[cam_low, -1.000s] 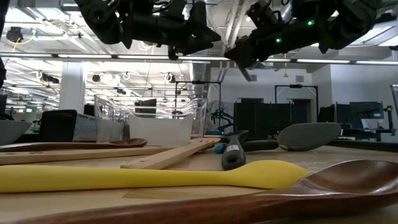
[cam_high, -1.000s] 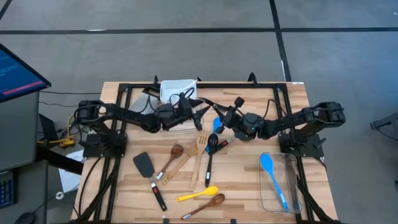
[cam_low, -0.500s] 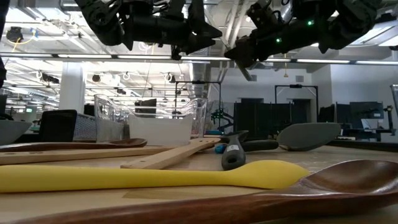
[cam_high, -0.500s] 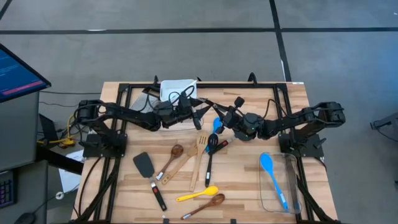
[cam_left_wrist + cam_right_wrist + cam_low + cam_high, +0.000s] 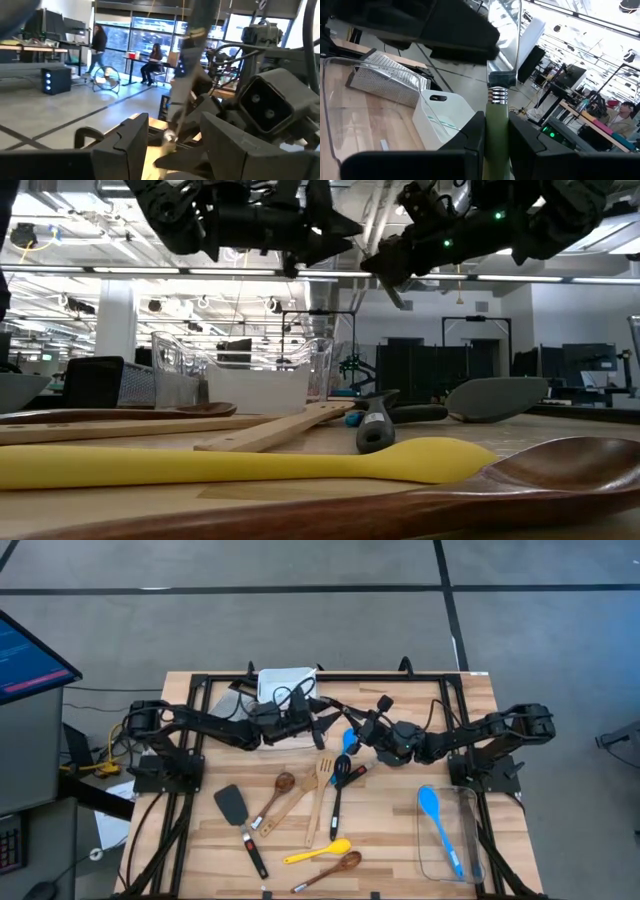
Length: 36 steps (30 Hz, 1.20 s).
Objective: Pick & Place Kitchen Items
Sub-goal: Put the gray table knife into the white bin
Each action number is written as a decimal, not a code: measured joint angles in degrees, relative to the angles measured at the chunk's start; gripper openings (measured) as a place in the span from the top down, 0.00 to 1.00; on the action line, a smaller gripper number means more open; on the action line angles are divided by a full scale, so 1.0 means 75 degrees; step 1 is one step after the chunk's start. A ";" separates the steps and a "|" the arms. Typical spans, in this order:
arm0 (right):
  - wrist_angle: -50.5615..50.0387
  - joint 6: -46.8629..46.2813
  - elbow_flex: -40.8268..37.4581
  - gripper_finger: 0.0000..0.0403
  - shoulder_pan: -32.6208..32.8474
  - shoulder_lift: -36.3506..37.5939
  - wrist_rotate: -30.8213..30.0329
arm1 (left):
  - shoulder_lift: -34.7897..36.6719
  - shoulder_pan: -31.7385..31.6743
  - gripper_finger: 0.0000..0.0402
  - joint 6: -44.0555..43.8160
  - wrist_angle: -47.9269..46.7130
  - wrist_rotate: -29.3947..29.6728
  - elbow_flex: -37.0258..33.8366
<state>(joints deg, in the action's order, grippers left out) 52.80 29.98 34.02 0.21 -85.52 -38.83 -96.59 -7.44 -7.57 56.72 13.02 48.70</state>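
My right gripper (image 5: 362,730) is above the table's middle and is shut on a green-handled utensil (image 5: 496,117) with a ringed metal collar. My left gripper (image 5: 322,727) is close beside it, toward the table's left, and is open. In the left wrist view its fingers (image 5: 131,142) stand on either side of the utensil's lower end (image 5: 171,136), apart from it. On the table below lie a blue spoon (image 5: 348,740), a black spatula (image 5: 232,805), wooden spoons and a slotted turner (image 5: 320,780), and a yellow spoon (image 5: 318,852). My right gripper pinches the utensil's green handle (image 5: 496,131) between its two fingers, just behind the metal collar (image 5: 498,94). The fingers lie along the handle. The utensil is lifted clear of the table and reaches toward my left gripper.
A clear tub (image 5: 470,840) at the table's right holds a second blue spoon (image 5: 440,820). Another clear tub (image 5: 285,685) and a metal grater (image 5: 235,700) stand at the far edge, behind my left arm. A black frame (image 5: 200,685) rims the table.
My left gripper has gone a little toward the table's right edge, closer to my right gripper and the utensil it holds. My right gripper has kept still.
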 joint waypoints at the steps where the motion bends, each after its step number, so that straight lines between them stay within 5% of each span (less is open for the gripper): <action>1: 0.0000 0.0001 0.0000 0.87 0.0000 0.0000 -0.0001 | -0.0132 0.0000 0.59 0.0005 0.0008 -0.0026 0.0134; 12: -0.0003 0.0063 0.0000 0.87 -0.0013 0.0000 -0.0026 | -0.0541 -0.0003 0.61 0.0166 -0.0002 -0.0045 0.0526; 25: -0.0064 0.0064 0.0000 0.87 -0.0105 0.0000 -0.0031 | -0.0541 -0.0127 0.97 0.0560 -0.0025 -0.0026 0.0526; 36: -0.0206 -0.0065 0.0000 0.79 -0.0105 0.0003 -0.0025 | -0.0541 -0.0128 1.00 0.1051 -0.0024 -0.0059 0.0526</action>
<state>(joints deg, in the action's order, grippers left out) 51.25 29.49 34.02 -0.58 -85.49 -39.02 -100.64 -8.40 0.31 56.54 12.58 52.64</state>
